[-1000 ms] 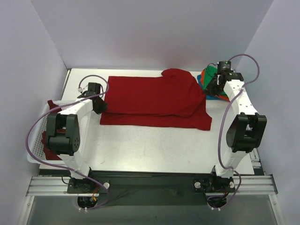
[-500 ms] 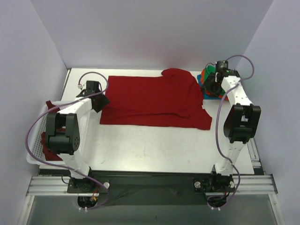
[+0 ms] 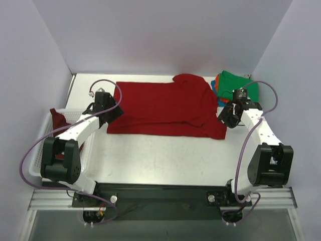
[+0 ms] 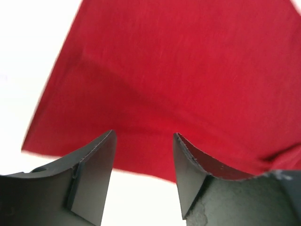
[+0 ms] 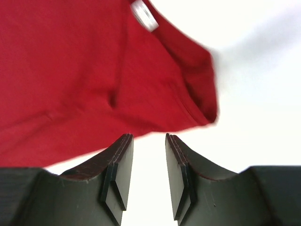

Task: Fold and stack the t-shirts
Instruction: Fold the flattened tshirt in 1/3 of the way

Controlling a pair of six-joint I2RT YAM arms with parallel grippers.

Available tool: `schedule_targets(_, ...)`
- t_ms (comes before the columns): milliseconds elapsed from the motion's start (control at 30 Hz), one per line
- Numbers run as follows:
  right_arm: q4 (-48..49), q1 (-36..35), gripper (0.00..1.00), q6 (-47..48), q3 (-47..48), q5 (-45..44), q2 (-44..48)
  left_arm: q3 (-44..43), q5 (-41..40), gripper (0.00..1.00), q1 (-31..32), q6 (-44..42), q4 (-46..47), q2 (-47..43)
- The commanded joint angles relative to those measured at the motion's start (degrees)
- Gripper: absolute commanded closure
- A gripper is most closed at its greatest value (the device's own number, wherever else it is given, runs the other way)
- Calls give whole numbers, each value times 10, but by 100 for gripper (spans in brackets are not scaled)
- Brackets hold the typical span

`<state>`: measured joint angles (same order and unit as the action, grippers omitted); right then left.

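Two empty grippers: the left gripper (image 4: 143, 141) stands wide, the right gripper (image 5: 149, 141) narrower but parted, with nothing between either pair of jaws. The bright red t-shirt (image 3: 165, 108) lies between them, an edge just ahead of each gripper, doubled over lengthwise; I judge one fold made. Next calls for pinching both ends low and carrying them across evenly. Beyond the right gripper sits the folded stack (image 3: 235, 83); behind the left gripper, a maroon t-shirt (image 3: 59, 120) hangs in the basket (image 3: 37, 165). White counter (image 3: 160, 155), pale walls (image 3: 160, 35) close round
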<state>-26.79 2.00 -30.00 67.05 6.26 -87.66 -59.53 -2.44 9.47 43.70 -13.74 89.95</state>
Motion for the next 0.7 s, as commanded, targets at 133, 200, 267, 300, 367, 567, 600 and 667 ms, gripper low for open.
schedule_targets(133, 39, 22, 66, 16, -110, -6, 47, 95, -49, 44, 40, 24, 24, -45)
schedule_targets(200, 48, 22, 66, 24, -117, -8, 41, 102, -42, 46, 40, 28, 34, -37)
schedule_targets(267, 55, 23, 66, 29, -119, -12, 22, 104, -35, 47, 40, 32, 45, -24)
schedule_targets(300, 58, 23, 65, 33, -118, -13, 16, 106, -33, 48, 41, 33, 58, -22)
schedule_targets(367, 63, 23, 65, 36, -112, -16, -3, 104, -37, 48, 41, 35, 64, -13)
schedule_targets(567, 60, 24, 62, 51, -100, -37, -41, 81, -74, 51, 41, 50, 20, 19)
schedule_targets(600, 61, 24, 59, 53, -101, -47, -40, 81, -74, 51, 41, 50, 24, 19)
schedule_targets(667, 61, 24, 57, 55, -100, -48, -45, 81, -75, 51, 41, 50, 28, 18)
